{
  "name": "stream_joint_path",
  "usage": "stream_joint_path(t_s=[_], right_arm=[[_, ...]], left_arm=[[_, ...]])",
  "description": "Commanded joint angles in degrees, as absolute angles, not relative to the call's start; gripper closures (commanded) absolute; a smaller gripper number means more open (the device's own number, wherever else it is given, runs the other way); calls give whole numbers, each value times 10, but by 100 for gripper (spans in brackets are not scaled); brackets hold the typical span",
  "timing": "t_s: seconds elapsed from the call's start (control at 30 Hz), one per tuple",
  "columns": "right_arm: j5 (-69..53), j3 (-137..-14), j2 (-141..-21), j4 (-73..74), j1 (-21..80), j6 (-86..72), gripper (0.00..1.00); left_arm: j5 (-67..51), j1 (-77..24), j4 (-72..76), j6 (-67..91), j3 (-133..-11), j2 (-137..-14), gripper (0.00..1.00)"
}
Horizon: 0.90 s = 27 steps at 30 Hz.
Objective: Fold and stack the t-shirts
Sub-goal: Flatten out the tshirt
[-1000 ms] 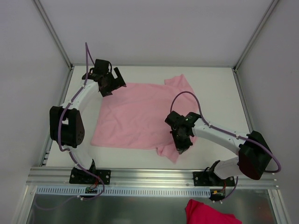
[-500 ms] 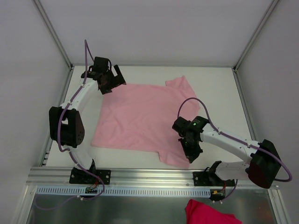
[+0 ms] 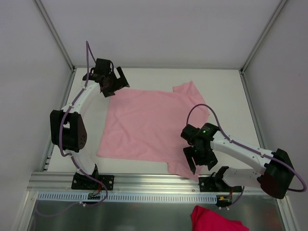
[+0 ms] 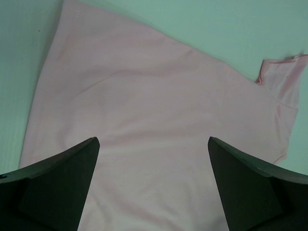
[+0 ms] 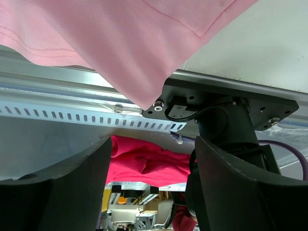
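Top view: the pale-pink t-shirt (image 3: 144, 125) lies flat mid-table. The left gripper (image 3: 118, 85) is open at its far left corner, and the right gripper (image 3: 202, 166) is open at its near right sleeve.
Left wrist: the fingers (image 4: 57, 178) are wide apart above the shirt.
Right wrist: the sleeve corner reaches the near rail (image 5: 57, 115).

White table (image 3: 224, 84); pink t-shirt (image 3: 144, 122) spread flat.

Open table (image 3: 224, 81) beyond the t-shirt (image 3: 144, 122); side walls (image 3: 281, 57) close in
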State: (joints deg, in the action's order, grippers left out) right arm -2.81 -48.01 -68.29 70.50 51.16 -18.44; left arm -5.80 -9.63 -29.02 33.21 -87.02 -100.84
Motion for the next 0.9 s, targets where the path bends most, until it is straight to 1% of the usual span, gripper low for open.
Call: stream_joint_path(t_s=[0.0, 0.03, 0.07, 0.1, 0.13, 0.17, 0.27, 0.3, 0.4, 0.43, 0.47, 0.53, 0.73, 0.87], right_arm=[[-4, -519, -679, 738, 518, -187, 27], [25, -522, -680, 736, 518, -188, 33], [34, -525, -679, 731, 519, -189, 47], [45, -526, -680, 715, 519, -191, 74], [64, -529, -684, 704, 519, -193, 99], [69, -530, -688, 682, 519, -196, 99], [88, -555, -724, 662, 519, -210, 99], [90, -561, -729, 659, 519, -214, 99], [95, -588, -740, 653, 519, -216, 99], [98, -595, -742, 655, 519, -215, 99], [98, -606, -743, 658, 519, -214, 99], [105, -620, -740, 666, 519, -211, 99], [114, -640, -717, 693, 519, -213, 99], [113, -652, -695, 711, 519, -214, 99]], left_arm=[[-66, -90, -293, 310, -889, -996, 1], [-66, -90, -292, 310, -888, -995, 1], [-68, -90, -289, 310, -884, -995, 1], [-74, -90, -287, 310, -882, -996, 1], [-82, -90, -275, 310, -879, -998, 1], [-96, -90, -268, 310, -876, -1002, 1], [-199, -91, -221, 314, -876, -1030, 1], [-258, -92, -210, 319, -881, -1043, 1], [-319, -101, -196, 328, -911, -1103, 1], [-364, -105, -194, 331, -922, -1142, 1], [-385, -109, -195, 335, -945, -1161, 1], [-393, -128, -201, 328, -965, -1203, 1], [-378, -137, -185, 344, -961, -1228, 1], [-340, -138, -186, 345, -962, -1240, 1]])
